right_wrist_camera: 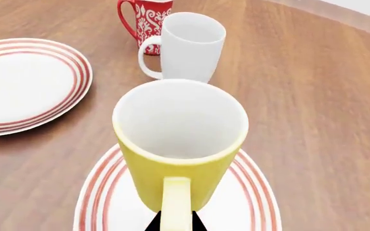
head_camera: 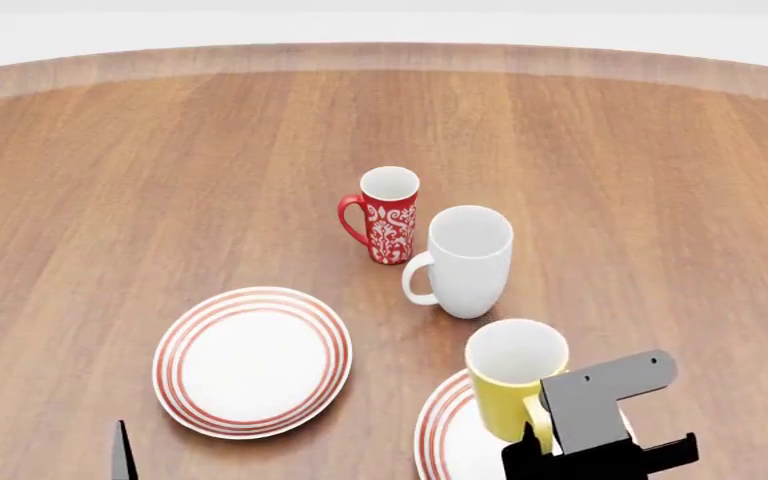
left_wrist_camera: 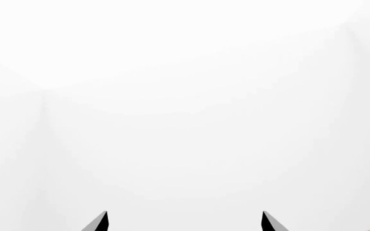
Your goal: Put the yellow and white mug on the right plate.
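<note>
The yellow ceramic mug with white interior [right_wrist_camera: 179, 144] is held by its handle in the right gripper [right_wrist_camera: 175, 222] over the red-ringed white right plate [right_wrist_camera: 252, 202], release apparently pending; the left gripper [left_wrist_camera: 185, 222] is spread wide.

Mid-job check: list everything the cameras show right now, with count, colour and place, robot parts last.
yellow and white mug: 1, yellow outside, white inside, on the right plate, handle at the right gripper
right plate: 1, white, red rings, near edge, right
left plate: 1, white, red rings, bare, near left
white mug: 1, white, table centre
red mug: 1, red, white pattern, behind the white mug
table: 1, brown wood
right gripper: 1, black, at the mug's handle
left gripper: 1, black, open, facing blank white
</note>
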Robot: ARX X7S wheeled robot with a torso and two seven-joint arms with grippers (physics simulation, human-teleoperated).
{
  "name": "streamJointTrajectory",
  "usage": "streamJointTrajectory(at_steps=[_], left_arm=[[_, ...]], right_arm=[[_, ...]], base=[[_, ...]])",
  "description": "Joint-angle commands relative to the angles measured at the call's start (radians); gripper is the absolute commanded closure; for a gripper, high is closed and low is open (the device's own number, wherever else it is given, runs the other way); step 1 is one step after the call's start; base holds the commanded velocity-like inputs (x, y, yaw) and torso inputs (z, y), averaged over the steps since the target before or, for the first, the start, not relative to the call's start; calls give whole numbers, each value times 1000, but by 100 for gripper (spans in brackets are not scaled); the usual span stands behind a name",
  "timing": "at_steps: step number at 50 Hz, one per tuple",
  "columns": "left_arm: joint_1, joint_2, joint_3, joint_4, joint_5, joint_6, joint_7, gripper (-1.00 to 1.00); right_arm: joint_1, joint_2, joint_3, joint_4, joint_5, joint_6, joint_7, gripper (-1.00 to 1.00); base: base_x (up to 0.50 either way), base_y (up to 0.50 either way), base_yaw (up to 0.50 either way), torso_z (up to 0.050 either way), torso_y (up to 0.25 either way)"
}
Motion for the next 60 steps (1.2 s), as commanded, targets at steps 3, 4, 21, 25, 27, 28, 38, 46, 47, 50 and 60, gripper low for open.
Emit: streamJointTrajectory(at_steps=[3, 4, 21, 25, 27, 28, 38, 46, 47, 50, 60], left_arm=[[8, 15, -25, 20, 7, -13, 24, -100], [8, 15, -24, 21, 7, -13, 24, -100], [8, 12, -16, 19, 4, -13, 23, -100], [4, 11, -14, 10, 1, -8, 21, -100], [4, 10, -13, 10, 1, -9, 21, -100], [5, 10, -13, 12, 2, -9, 20, -100], [5, 7, -10, 12, 0, -9, 18, -100], [6, 5, -7, 14, -5, -13, 20, -100], [6, 5, -7, 14, -5, -13, 20, -100], [6, 4, -6, 16, -5, -15, 19, -100], [3, 3, -2, 13, -9, -17, 19, -100]], right_arm=[[1, -25, 17, 26, -39, -14, -26, 100], [1, -26, 17, 28, -39, -15, -26, 100], [21, -43, 24, 74, -1, 42, -41, 100], [16, -44, 22, 82, -3, 37, -42, 100], [14, -44, 19, 83, -4, 36, -42, 100], [14, -45, 19, 85, -4, 35, -43, 100], [18, -46, 28, 87, 6, 55, -29, 100], [40, -58, 21, 142, -10, 33, -35, 100], [45, -61, 21, 156, -13, 30, -36, 100], [60, -69, 13, 191, -23, 15, -46, 100], [50, -73, 1, 208, -25, 20, -52, 100]], base=[[0, 0, 0, 0, 0], [0, 0, 0, 0, 0], [0, 0, 0, 0, 1], [0, 0, 0, 0, 0], [0, 0, 0, 0, 0], [0, 0, 0, 0, 0], [0, 0, 0, 0, 0], [0, 0, 0, 0, 0], [0, 0, 0, 0, 0], [0, 0, 0, 0, 0], [0, 0, 0, 0, 1]])
